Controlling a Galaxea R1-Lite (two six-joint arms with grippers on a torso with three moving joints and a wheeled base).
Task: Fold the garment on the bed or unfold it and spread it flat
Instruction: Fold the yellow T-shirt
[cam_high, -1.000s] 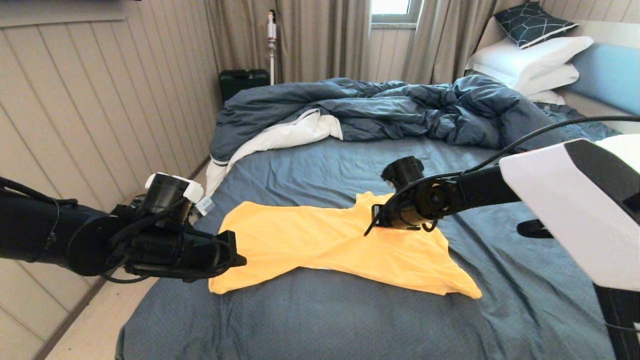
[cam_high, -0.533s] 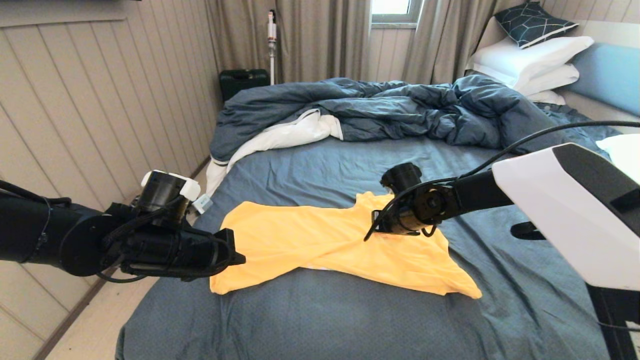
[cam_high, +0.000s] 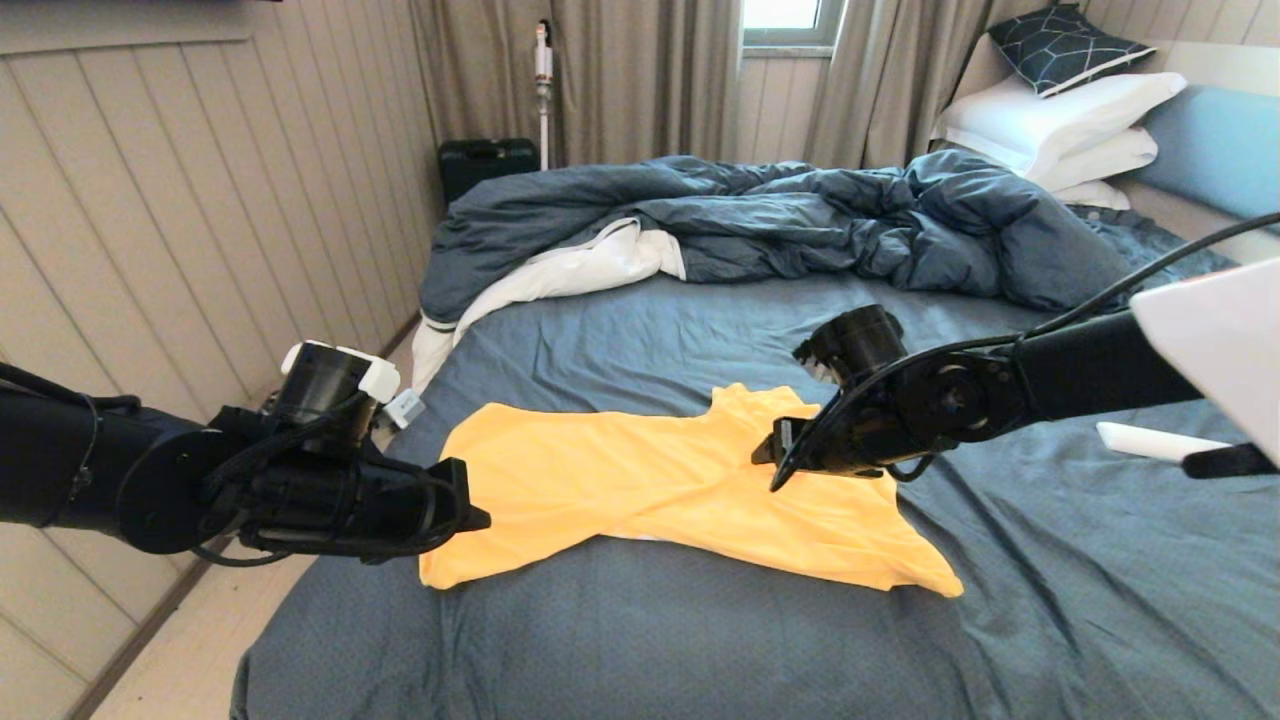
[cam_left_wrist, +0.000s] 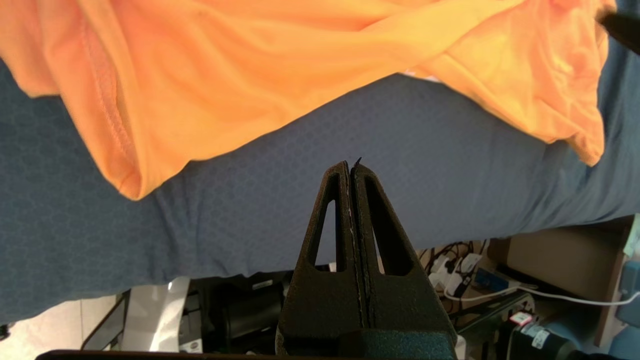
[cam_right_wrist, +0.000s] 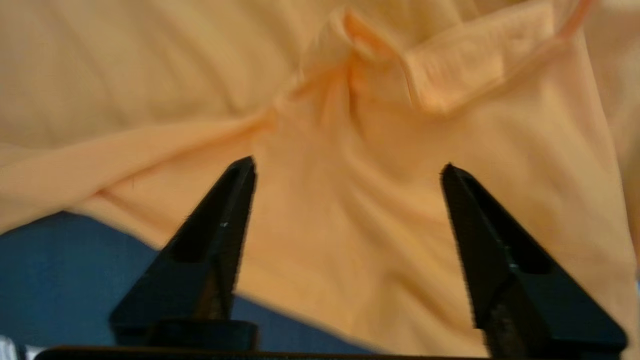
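The garment, a bright yellow T-shirt, lies crumpled across the middle of the bed, its body twisted and one sleeve pointing toward the front right. My right gripper hovers open just over the shirt's upper right part, near the neck. In the right wrist view its fingers stand wide apart with only yellow fabric below them and nothing held. My left gripper is shut and empty at the shirt's left edge. In the left wrist view it sits over the sheet, beside the hem.
A rumpled blue duvet with white underside fills the far half of the bed. White pillows and a blue headboard stand at the far right. The panelled wall runs close along the bed's left side.
My right gripper has opened and pulled back to the right, off the fabric near the neck. The shirt stays where it lay. The left arm has barely moved.
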